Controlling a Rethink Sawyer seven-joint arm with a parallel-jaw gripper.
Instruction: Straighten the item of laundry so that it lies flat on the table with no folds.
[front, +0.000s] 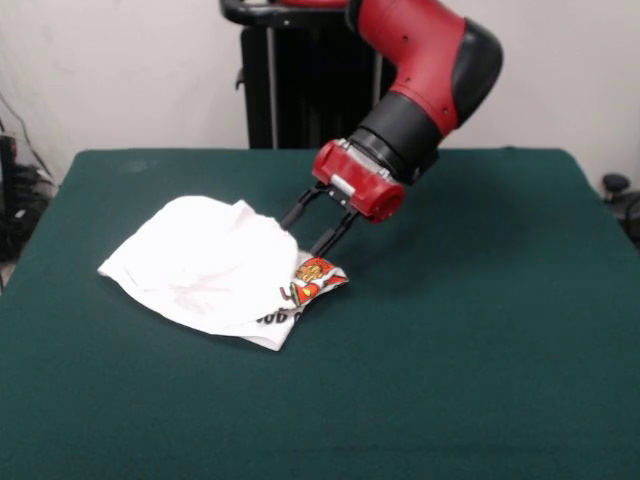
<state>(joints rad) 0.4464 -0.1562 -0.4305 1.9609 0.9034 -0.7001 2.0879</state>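
The item of laundry (205, 265) is a white garment lying folded over and rumpled on the left-middle of the dark green table (480, 340). A corner with the red and orange print (314, 277) sticks out at its right edge, and black lettering shows along the lower fold. My gripper (303, 238) comes down from the red arm at the upper right. Its two black fingers (335, 232) are spread apart, with the tips at the garment's right edge just above the printed corner. I cannot tell whether cloth lies between them.
The black pedestal (300, 90) stands behind the table's far edge. Cables and dark gear (15, 190) sit off the table's left side, and a black object (614, 185) off its right side.
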